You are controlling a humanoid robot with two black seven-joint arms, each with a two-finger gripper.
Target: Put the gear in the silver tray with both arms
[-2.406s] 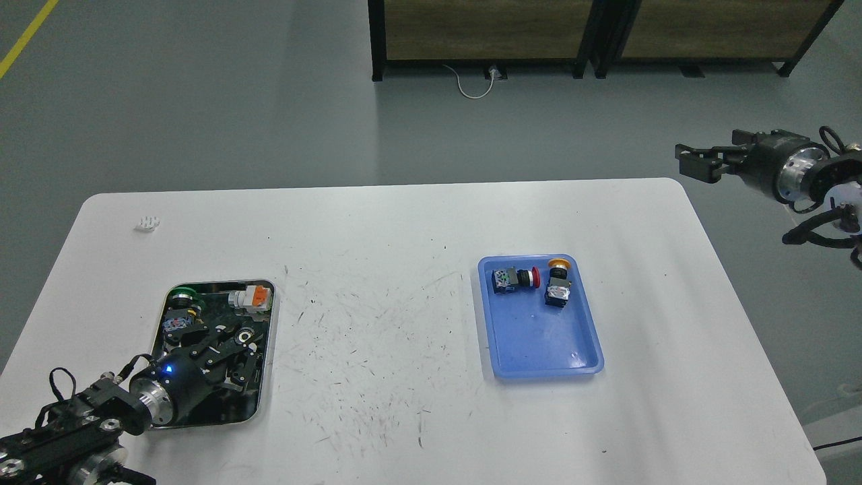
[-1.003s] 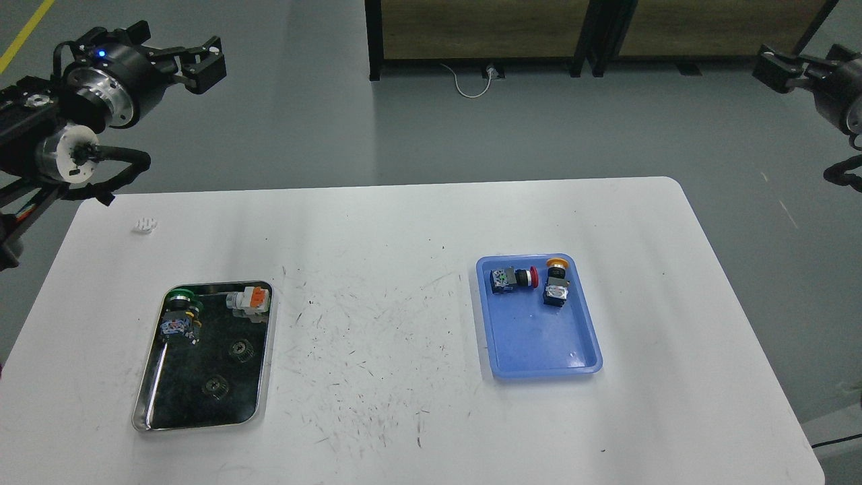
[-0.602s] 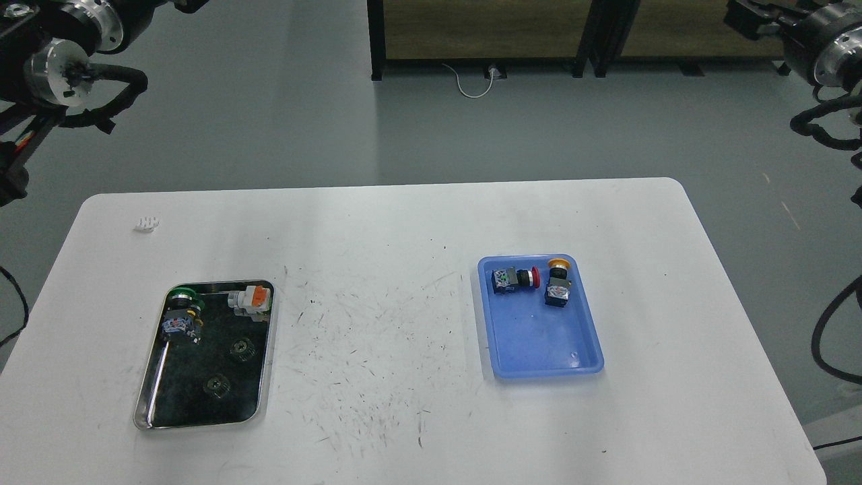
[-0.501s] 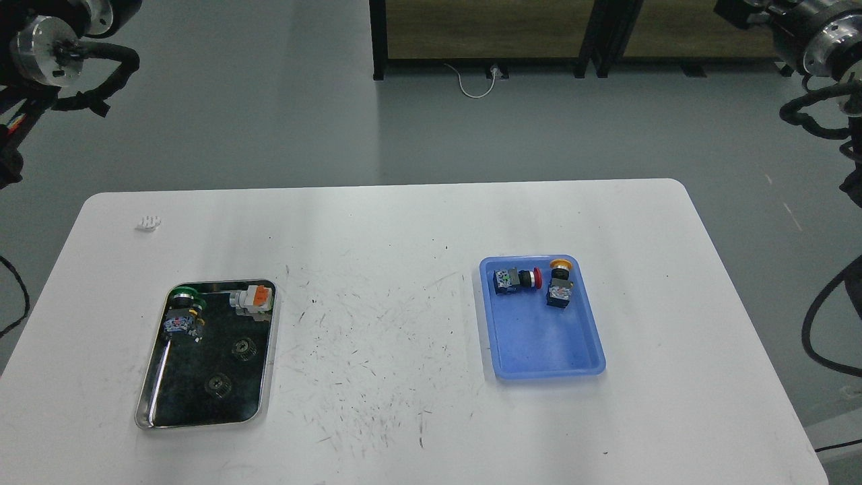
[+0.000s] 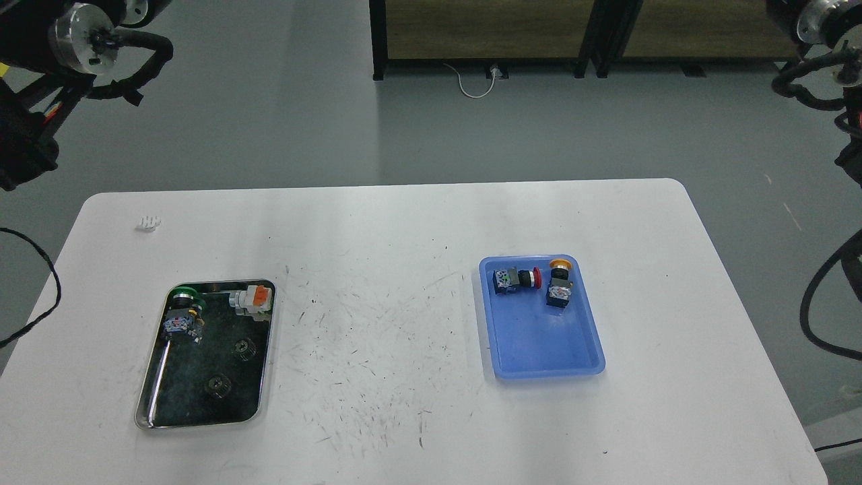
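Observation:
The silver tray point(image 5: 149, 408) lies at the front left of the white table point(image 5: 404, 236). Two dark gears point(image 5: 243, 347) point(image 5: 218, 384) rest on its mirror-like bottom. A green-capped switch point(image 5: 180, 312) and an orange-and-white part point(image 5: 254, 299) sit at its far end. My left arm point(image 5: 74, 27) is raised at the top left corner and my right arm point(image 5: 818, 23) at the top right corner. Both grippers are out of view above the frame.
A blue plastic tray point(image 5: 539, 350) at the right holds a red-capped switch point(image 5: 515, 279) and a yellow-capped switch point(image 5: 558, 286). A small white piece point(image 5: 148, 222) lies at the far left of the table. Dark-framed wooden cabinets point(image 5: 485, 27) stand on the floor beyond.
My left gripper has left the silver tray and risen out of the top left; two gears now lie in the tray. My right arm has also risen out of the top right.

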